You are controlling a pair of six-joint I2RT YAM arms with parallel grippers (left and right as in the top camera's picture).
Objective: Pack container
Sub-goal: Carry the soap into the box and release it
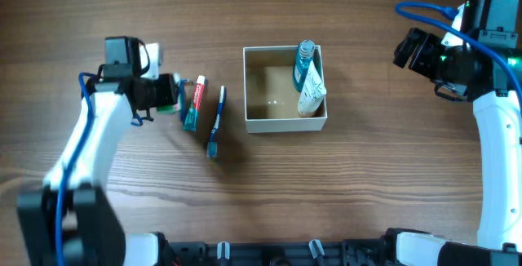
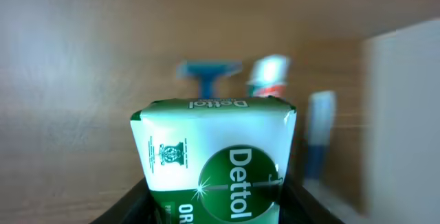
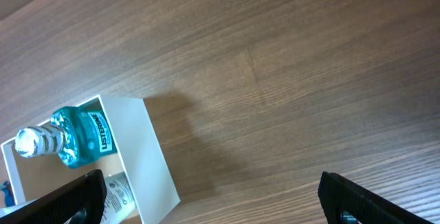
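**Overhead.** Container (image 1: 285, 124): centre of counter (image 1: 367, 201), open top.
- In it, against its right wall: mouthwash bottle (image 1: 304, 64) and white tube (image 1: 311, 96). Its left half is bare.
- Left of container: toothbrush (image 1: 217, 121) nearest, then toothpaste (image 1: 194, 103), both loose on counter.
- L tool (image 1: 167, 95): further left again, just beside toothpaste. Grip hard to read from here.
- R tool (image 1: 408, 50): well right of container, nothing in it.

**Left wrist.** L tool is clamped on Dettol soap pack (image 2: 216, 159), gripped at its near end, with most of the pack sticking out ahead. Toothpaste, toothbrush and a blurred blue item (image 2: 208, 73) (can't ID) lie between the pack and container's white wall.

**Right wrist.** R tool fingers (image 3: 75, 196) are spread wide and empty. Container corner with mouthwash bottle shows at lower left.

**Risks (est.).**
- A low carry toward container drags the pack through toothpaste/toothbrush and scatters them.
- Pack's front edge catches container's left wall, so the light box slides or tips; R tool is too far off to brace it.
- End-only grip means the pack may pivot or slip.
- Release too far right lands the pack on the bottle/tube.
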